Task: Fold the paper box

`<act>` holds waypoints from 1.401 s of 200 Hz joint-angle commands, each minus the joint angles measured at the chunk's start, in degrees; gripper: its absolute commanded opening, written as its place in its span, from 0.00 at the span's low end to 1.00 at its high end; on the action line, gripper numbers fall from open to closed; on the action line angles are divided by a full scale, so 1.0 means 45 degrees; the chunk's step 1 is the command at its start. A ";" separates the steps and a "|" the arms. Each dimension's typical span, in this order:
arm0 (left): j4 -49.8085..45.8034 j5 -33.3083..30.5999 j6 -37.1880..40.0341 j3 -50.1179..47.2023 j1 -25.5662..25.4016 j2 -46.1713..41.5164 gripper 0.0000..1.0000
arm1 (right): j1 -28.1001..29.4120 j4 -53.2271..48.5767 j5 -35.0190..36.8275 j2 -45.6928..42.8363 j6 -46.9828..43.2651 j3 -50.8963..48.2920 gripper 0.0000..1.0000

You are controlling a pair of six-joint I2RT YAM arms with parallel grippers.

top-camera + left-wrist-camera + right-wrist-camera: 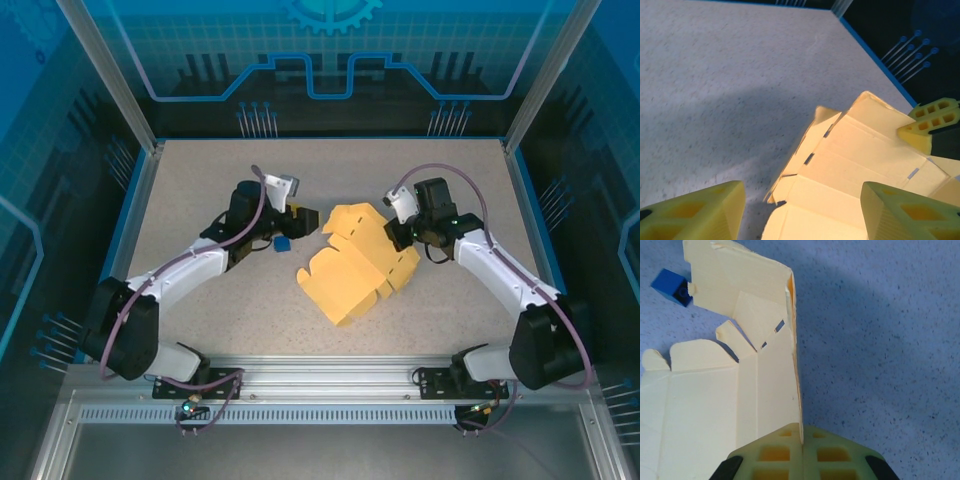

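The paper box (355, 262) is a pale yellow flapped cut-out lying mid-table, partly folded, with its right panel raised. My right gripper (398, 238) is shut on the upper edge of that raised panel (795, 340); in the right wrist view its jaws meet on the card's edge (802, 439). My left gripper (308, 222) hovers at the cut-out's far left corner. In the left wrist view it (800, 215) is open, fingertips (695, 212) wide apart above the card (855, 160), holding nothing. The right gripper's yellow fingers (930, 120) show at the sheet's far side.
A tiny blue cube (283, 243) sits on the table just left of the cut-out, under the left wrist; the same blue cube (672, 286) lies beyond the sheet's far flap. The speckled table (200, 180) is bounded by a blue rim and metal posts.
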 commanded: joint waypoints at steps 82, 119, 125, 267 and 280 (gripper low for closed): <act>0.0227 -0.2359 -0.0845 -0.2398 -0.1237 0.0506 0.65 | -0.0414 0.0706 0.0682 0.0670 0.0343 -0.0532 0.00; 0.0087 -0.3210 -0.0758 -0.2883 -0.1514 0.0554 0.65 | -0.0424 0.0787 0.0622 0.0559 0.0327 -0.0633 0.00; 0.0087 -0.3195 -0.0690 -0.2864 -0.1520 0.0581 0.65 | -0.0426 0.0815 0.0589 0.0556 0.0327 -0.0643 0.00; 0.2818 -0.2135 0.0704 0.0902 -0.5168 0.5554 0.37 | -0.0352 0.0867 0.0661 0.0754 0.0500 -0.0561 0.01; 0.2753 -0.2446 0.0884 0.1123 -0.5310 0.5918 0.33 | -0.0355 0.0830 0.0718 0.0743 0.0466 -0.0556 0.01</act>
